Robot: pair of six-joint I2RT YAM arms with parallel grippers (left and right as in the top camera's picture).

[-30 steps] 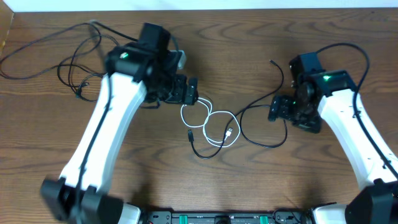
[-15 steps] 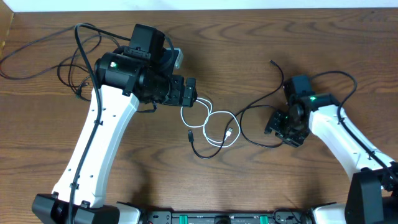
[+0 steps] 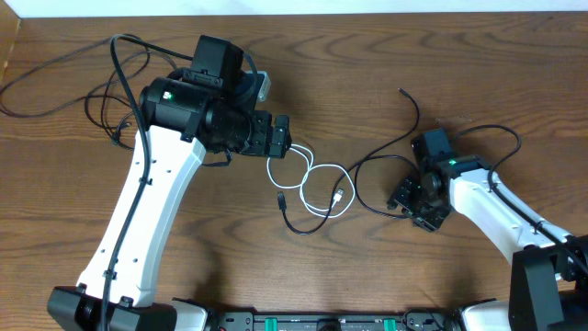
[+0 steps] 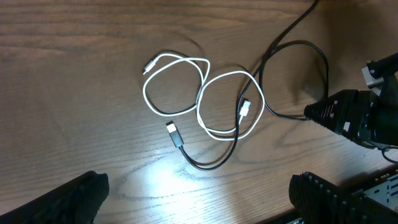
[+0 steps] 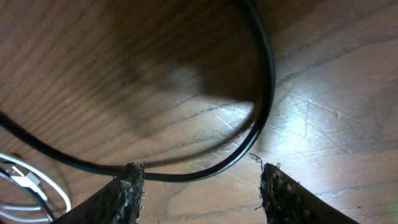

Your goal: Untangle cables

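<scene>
Centrally, white cable: lies flat on the table in two overlapping loops, both small plug ends free, taken below as reference. Black cable: one plug just on the near side of the white cable, cord passing under its right-hand loop, then opening into a wider loop to the right and trailing off toward the far edge. Second black cable: loose curls well to the left of the white cable, beyond the left arm and apart from it. Left gripper: hangs above the white cable on its far-left side, fingers spread wide, nothing between them. Right gripper: low over the wood, well to the right of the white cable; jaws partly apart, a bend of the black cable lying on the table between the fingertips, neither pad pressed against it. Surface: brown wood, pronounced grain, with a bright glare patch just nearer than the white cable. Surroundings: pale strip along the far table edge; dark rail with green fittings along the near edge.
</scene>
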